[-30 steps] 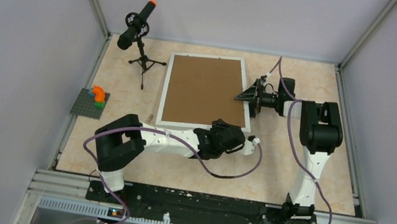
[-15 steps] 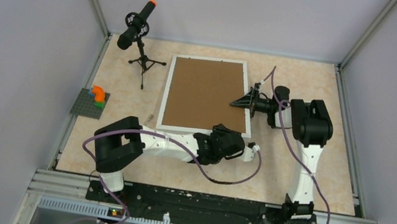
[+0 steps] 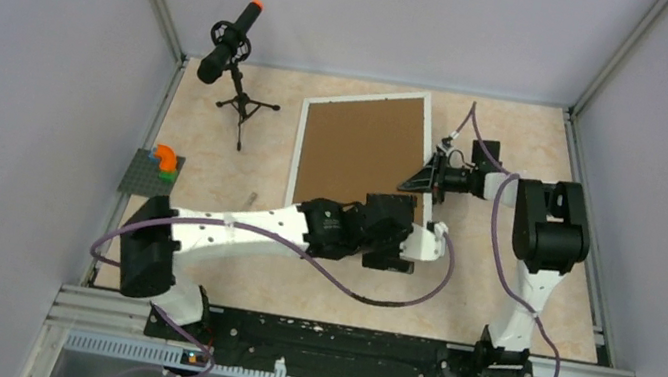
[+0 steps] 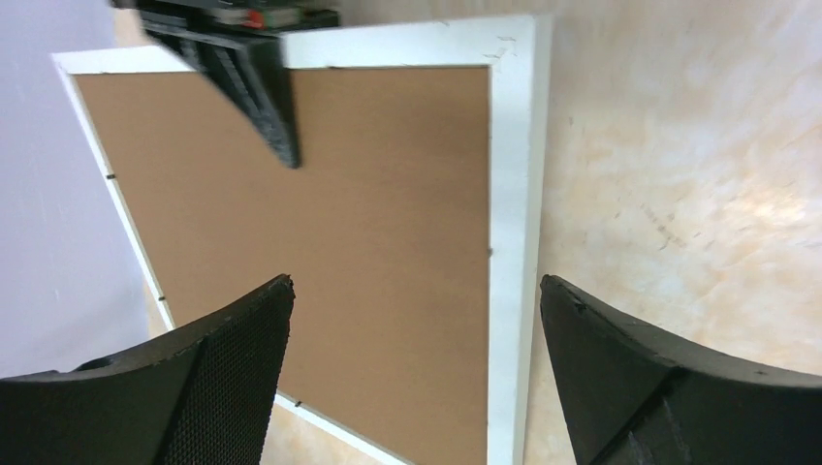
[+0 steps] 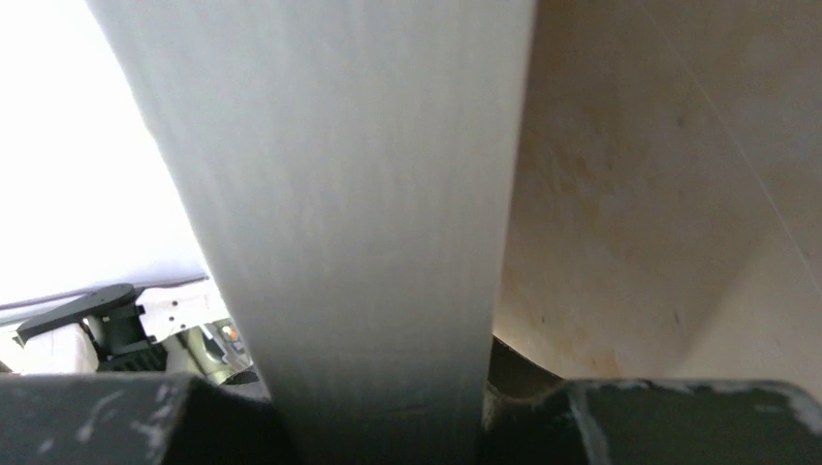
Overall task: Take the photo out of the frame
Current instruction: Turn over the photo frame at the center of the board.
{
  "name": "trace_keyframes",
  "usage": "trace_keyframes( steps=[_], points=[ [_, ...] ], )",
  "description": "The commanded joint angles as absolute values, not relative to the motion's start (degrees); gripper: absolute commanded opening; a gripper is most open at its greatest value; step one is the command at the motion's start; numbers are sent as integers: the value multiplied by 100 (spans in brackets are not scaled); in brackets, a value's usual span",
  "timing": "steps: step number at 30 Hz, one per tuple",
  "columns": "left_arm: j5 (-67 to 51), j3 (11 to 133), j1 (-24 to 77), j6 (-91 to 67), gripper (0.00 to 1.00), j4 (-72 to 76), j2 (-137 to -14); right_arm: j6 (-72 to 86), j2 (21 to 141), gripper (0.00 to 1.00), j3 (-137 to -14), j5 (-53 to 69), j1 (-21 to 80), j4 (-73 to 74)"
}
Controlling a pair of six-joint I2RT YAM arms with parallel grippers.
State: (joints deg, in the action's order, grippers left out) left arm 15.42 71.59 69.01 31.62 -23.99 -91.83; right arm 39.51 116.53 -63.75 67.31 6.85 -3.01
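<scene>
The frame (image 3: 361,152) is back up, slightly turned, its right edge raised off the table, its brown board facing me inside the white border (image 4: 512,194). The photo is hidden under that board. My right gripper (image 3: 420,180) is shut on the frame's right edge, and in the right wrist view the white edge (image 5: 339,194) fills the space between the jaws (image 5: 383,387). My left gripper (image 3: 393,216) hovers over the frame's near right corner. It stands wide open (image 4: 417,286), one finger (image 4: 233,368) over the board and the other over the table, holding nothing.
A black microphone on a tripod (image 3: 232,41) stands at the back left. A grey baseplate with coloured bricks (image 3: 154,170) sits at the left edge. Enclosure walls close in the table on three sides.
The right gripper closed on the frame's right edge. The frame shifted right and turned a little. The left gripper let go and opened wide, and its arm stretched further right.
</scene>
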Motion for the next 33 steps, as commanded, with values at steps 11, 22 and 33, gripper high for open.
trace_keyframes(
  steps=[11, 22, 33],
  points=[
    [-369, 8986, 4709, 1870, 99, -3802, -8326, 251, 10154, 0, -8611, 5408, 340, 5145],
    [-300, 8514, 4121, 1515, 99, -3652, -7982, -1252, 9973, 0, -10465, 3811, 325, 6560],
    [-868, 8465, 3458, 1276, 99, -3744, -7910, -1764, 9795, 0, -11999, 2565, 419, 6541]
  ],
)
